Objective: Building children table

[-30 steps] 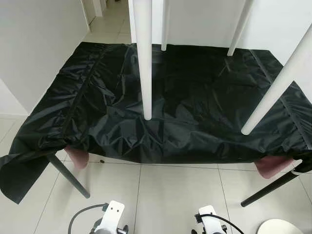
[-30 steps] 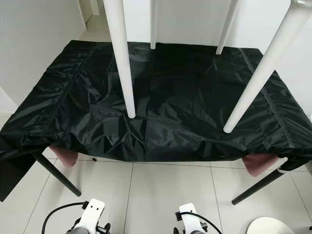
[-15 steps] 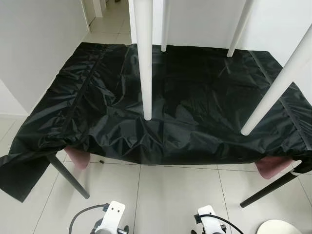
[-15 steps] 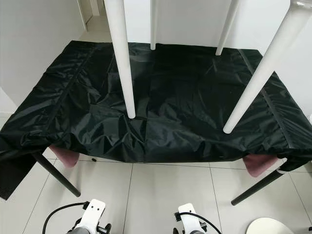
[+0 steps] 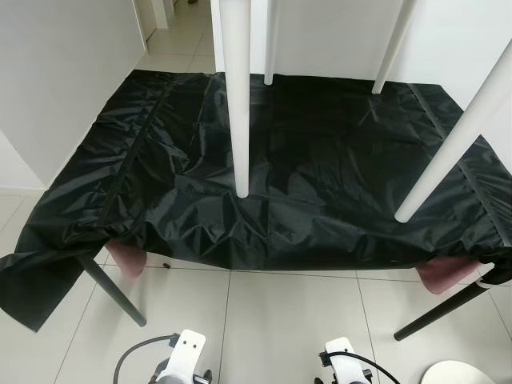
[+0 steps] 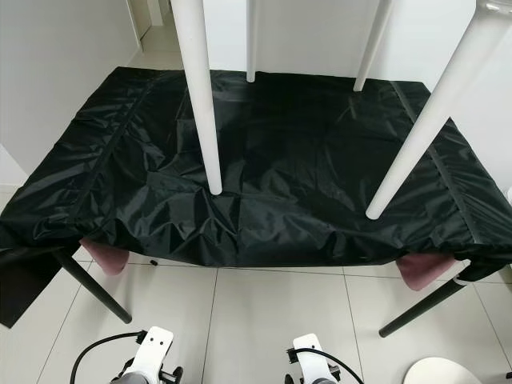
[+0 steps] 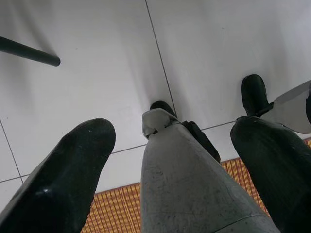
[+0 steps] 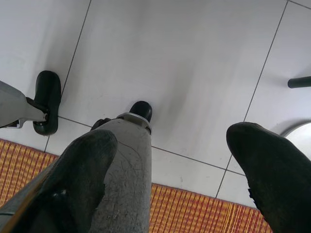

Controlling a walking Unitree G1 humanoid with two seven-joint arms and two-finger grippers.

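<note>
The children's table (image 5: 240,96) stands upright on the black-sheeted surface (image 5: 320,184), four white legs down (tops cut off). Left claw (image 7: 170,145) and right claw (image 8: 175,160) hang apart above floor tiles (image 8: 170,58).

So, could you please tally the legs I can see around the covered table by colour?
White round table legs standing on the black sheet: 4
Black slanted metal legs under it: 2
Total: 6
</note>
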